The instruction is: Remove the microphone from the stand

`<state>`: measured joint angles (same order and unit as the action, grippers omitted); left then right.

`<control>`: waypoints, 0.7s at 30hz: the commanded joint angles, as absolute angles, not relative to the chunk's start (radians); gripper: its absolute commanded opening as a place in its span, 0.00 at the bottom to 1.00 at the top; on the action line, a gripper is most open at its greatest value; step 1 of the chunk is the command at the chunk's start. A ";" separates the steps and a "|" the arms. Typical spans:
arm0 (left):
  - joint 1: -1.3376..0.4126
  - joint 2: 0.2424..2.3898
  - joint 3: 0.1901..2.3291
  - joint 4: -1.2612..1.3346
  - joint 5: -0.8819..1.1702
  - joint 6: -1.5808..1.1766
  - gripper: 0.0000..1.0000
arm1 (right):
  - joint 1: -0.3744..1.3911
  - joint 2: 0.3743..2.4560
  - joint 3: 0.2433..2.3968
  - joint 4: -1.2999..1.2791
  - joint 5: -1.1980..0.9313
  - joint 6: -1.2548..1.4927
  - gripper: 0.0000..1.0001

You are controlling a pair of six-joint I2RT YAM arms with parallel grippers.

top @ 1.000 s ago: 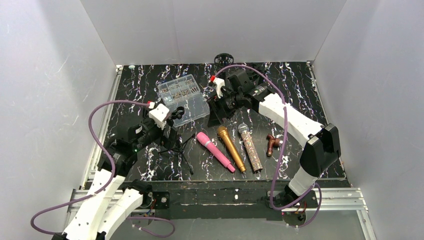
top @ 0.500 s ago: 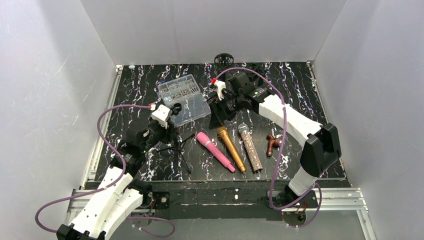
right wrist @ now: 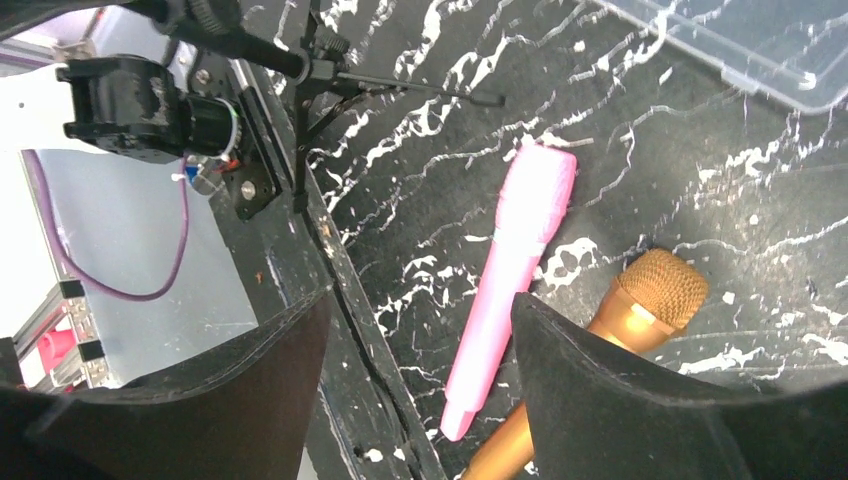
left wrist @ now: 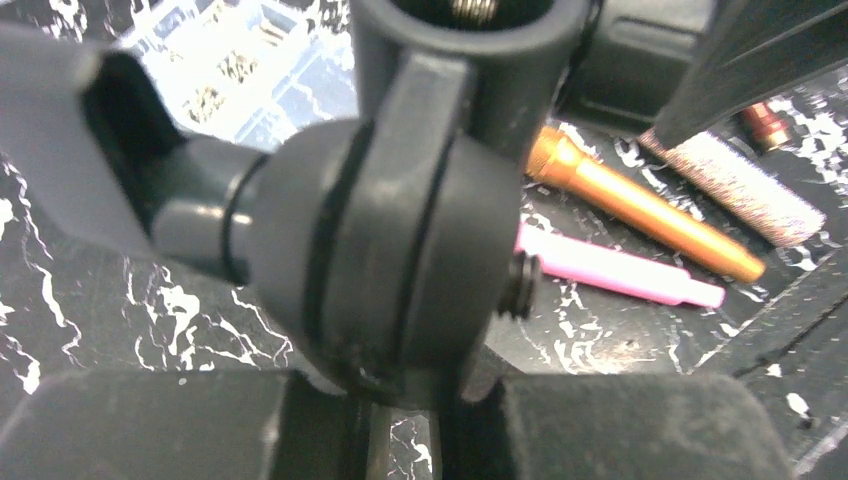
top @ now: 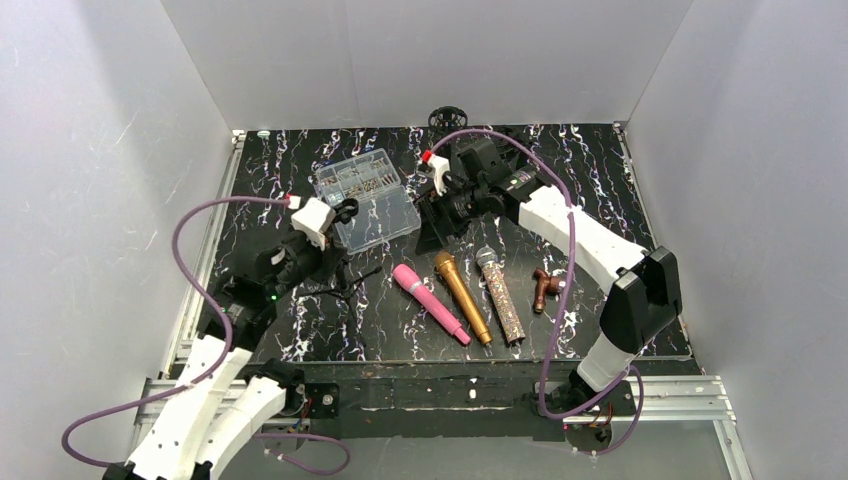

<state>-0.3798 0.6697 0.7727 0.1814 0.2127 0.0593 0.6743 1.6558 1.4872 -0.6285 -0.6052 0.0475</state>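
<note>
Your left gripper [left wrist: 400, 420] was clamped shut on the stand [left wrist: 390, 250]. In the left wrist view the round swivel joint under the clip sat just above the pads, which were closed on the thin stem below it, and filled most of the frame. From the top camera the left gripper [top: 338, 216] held the stand's head just beside the clear parts box [top: 368, 198], with the thin black legs [top: 345, 285] trailing toward the arm bases (couldn't tell if any foot touched the table [top: 600, 170]).

3 microphones lay flat on the table, side by side and apart from the stand, heads pointing away from the bases:
- pink microphone [top: 430, 302], nearest the stand
- gold microphone [top: 462, 297], just beside it
- glitter microphone [top: 500, 293], next over

A small brown item [top: 545, 288] lay right of those 3.

Your right gripper [top: 435, 225] hung with its jaws apart and nothing between them. In its wrist view the right gripper [right wrist: 420, 390] sat above the pink microphone [right wrist: 510, 270] and the gold head [right wrist: 655, 285], touching neither.
</note>
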 commanded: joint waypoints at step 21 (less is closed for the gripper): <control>-0.379 1.049 1.582 -0.081 0.914 -0.118 0.00 | 0.699 1.626 1.614 -0.076 -1.302 0.434 0.76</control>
